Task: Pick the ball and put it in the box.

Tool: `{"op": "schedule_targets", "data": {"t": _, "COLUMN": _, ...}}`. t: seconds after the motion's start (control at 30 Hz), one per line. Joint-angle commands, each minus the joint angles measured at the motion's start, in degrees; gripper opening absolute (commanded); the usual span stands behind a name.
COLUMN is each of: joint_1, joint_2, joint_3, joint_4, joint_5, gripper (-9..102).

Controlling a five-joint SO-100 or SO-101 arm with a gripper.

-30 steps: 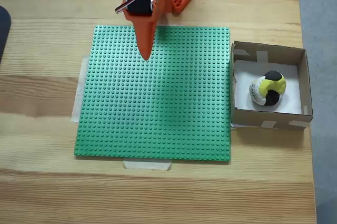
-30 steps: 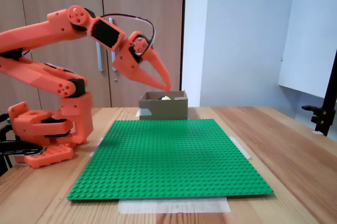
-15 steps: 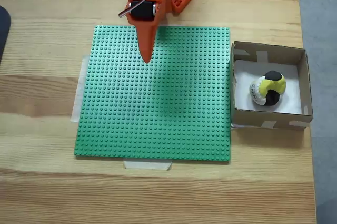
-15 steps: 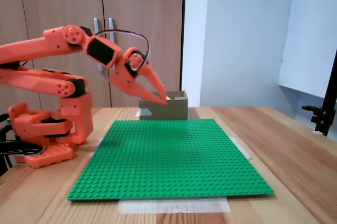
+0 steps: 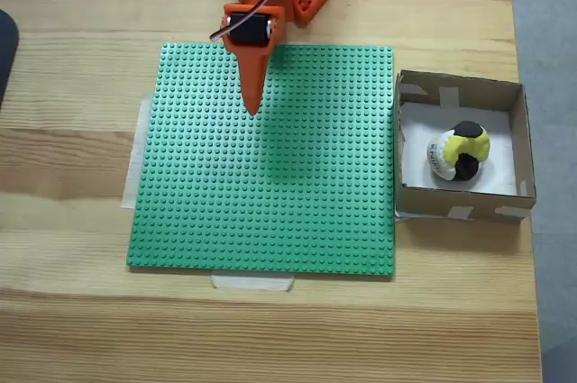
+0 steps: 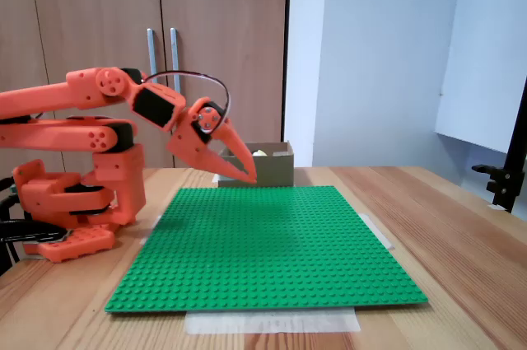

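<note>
Your orange two-finger tool hangs above the green studded baseplate, its fingers pressed together into one point with nothing between them. In a fixed view it tilts downward. The small yellow, black and white soft ball lies inside the shallow brown cardboard box, beside the baseplate on the wooden table.

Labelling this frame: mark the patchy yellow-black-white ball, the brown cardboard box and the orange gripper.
ball (image 5: 460,152): a fixed view, its yellow top patch.
box (image 5: 460,86): a fixed view, far wall's rim.
gripper (image 5: 253,109): a fixed view, tip of the closed fingers.
</note>
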Motion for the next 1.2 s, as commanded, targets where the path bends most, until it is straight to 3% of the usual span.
{"op": "schedule_targets", "data": {"t": 0.0, "joint_1": 0.0, "joint_2": 1.32, "joint_3": 0.97, "joint_4": -1.32, "joint_5": -0.62, "gripper": -1}}
{"op": "schedule_targets", "data": {"t": 0.67, "joint_1": 1.67, "joint_2": 2.64, "joint_3": 14.77, "joint_4": -12.74, "joint_5": -5.89, "gripper": -1}}
{"op": "schedule_targets", "data": {"t": 1.17, "joint_1": 2.29, "joint_2": 2.64, "joint_3": 18.98, "joint_4": -13.97, "joint_5": -8.0, "gripper": -1}}
